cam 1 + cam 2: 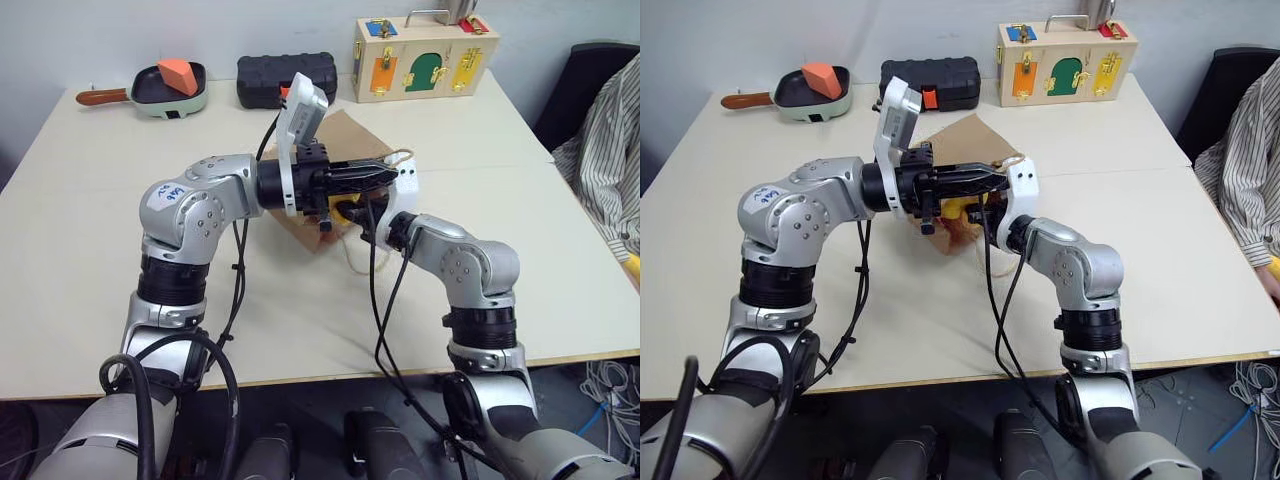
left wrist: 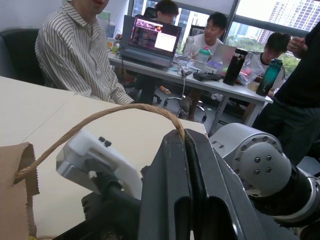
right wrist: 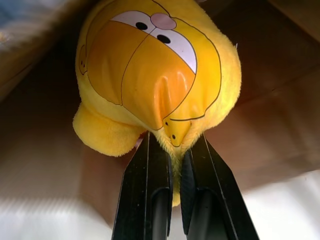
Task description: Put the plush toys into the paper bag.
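A pale cream table (image 1: 90, 250) stands against a plain light wall; its top is made of sections joined along thin seams. At the far edge lie a small green-rimmed pan (image 1: 168, 90) with a brown handle, holding an orange wedge block (image 1: 178, 74); a black ribbed case (image 1: 285, 78); and a wooden latch board (image 1: 425, 56) with coloured doors. A person in a striped shirt (image 1: 1252, 170) sits beside the table on the right. The left wrist view shows an office behind: people seated at a desk with an open laptop (image 2: 152, 41), bottles and bright windows.

The brown paper bag (image 1: 970, 140) lies near mid-table, partly hidden by both arms. The left gripper (image 1: 385, 172), pointing sideways across the bag, is clamped on the bag's twisted cord handle (image 2: 100, 116), lifting it into an arch. The right gripper (image 3: 175, 150) pinches the lower edge of the yellow plush toy (image 3: 155, 70), which sits at the bag's mouth with brown paper around it. A white sticker (image 1: 168, 196) on the left arm bears handwritten marks, too small to read.
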{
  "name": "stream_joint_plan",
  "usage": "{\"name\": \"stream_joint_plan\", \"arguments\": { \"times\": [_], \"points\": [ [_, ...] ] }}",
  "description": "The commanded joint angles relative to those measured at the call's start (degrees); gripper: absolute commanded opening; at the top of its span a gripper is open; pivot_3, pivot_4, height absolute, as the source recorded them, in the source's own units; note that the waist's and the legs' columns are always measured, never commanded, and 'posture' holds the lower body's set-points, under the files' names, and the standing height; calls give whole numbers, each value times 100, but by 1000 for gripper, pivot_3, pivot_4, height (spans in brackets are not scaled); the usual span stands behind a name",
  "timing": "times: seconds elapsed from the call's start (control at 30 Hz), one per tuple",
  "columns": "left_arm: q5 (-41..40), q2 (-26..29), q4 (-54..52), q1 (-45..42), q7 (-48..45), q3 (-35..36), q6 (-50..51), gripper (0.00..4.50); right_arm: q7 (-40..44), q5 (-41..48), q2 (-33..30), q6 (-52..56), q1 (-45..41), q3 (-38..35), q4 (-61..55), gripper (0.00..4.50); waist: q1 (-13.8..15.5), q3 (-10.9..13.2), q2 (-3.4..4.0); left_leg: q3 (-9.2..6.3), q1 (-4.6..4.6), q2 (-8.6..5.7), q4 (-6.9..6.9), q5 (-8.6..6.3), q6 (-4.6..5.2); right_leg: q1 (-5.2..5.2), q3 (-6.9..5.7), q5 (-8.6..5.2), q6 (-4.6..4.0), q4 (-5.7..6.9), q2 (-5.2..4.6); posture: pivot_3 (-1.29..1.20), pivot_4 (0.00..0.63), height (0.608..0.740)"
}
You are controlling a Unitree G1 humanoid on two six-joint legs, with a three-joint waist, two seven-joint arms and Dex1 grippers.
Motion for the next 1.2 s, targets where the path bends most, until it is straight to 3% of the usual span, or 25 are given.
{"name": "stream_joint_plan", "arguments": {
  "times": [0.03, 0.3, 0.47, 0.57, 0.8, 1.07, 1.2],
  "points": [
    [-167, 8, -279, 4, 3, 73, -13, 0, -17, 7, -27, -185, -168, -26, 42, 11, -4, 0, 1, 0, 0, 0, 0, 0, 0, 0, 0, 0, 0, 0, 0, 0, 150, 740],
    [-181, 31, -252, 27, 42, 115, -15, 0, -86, 50, 83, -433, -588, -209, 685, 11, -98, 0, 2, 0, 0, 0, -2, 0, 0, 0, 0, 0, 0, 1, 0, 0, 150, 740],
    [-150, -19, -152, -50, 78, 116, -80, 0, -11, -483, 19, -1017, -581, 286, 1368, 11, -131, -2, 5, -1, 7, 1, -2, 1, -1, -1, -1, 0, 0, 5, 1, 0, 150, 740],
    [-98, 6, -67, -70, 77, 125, -161, 0, 207, -634, -36, -1243, -417, 580, 1181, 937, -125, -2, 5, -1, 7, 1, -2, 1, -1, -1, 1, 0, 0, 6, 0, 0, 150, 740],
    [117, 96, 349, -98, 121, 149, -473, 0, 682, -800, -792, -1099, 273, 1184, -653, 3122, -98, -2, 5, -3, 6, 0, 0, 1, -1, -2, 0, 0, 0, 1, 0, 0, 150, 740],
    [165, 138, 536, -119, 115, 174, -651, 0, 928, 358, -1924, 889, 1417, 319, -3588, 3122, 7, -2, 5, -6, -4, 1, -9, 0, -1, -1, 2, 0, 0, -17, 0, 0, 150, 740],
    [80, 129, 449, -98, 105, 179, -577, 0, 693, 747, -1941, 2148, 2030, -962, -4370, 3122, 80, -2, 4, -8, -4, 1, -9, 0, 0, 1, 4, 0, 0, -17, 0, 0, 150, 740]
  ]
}}
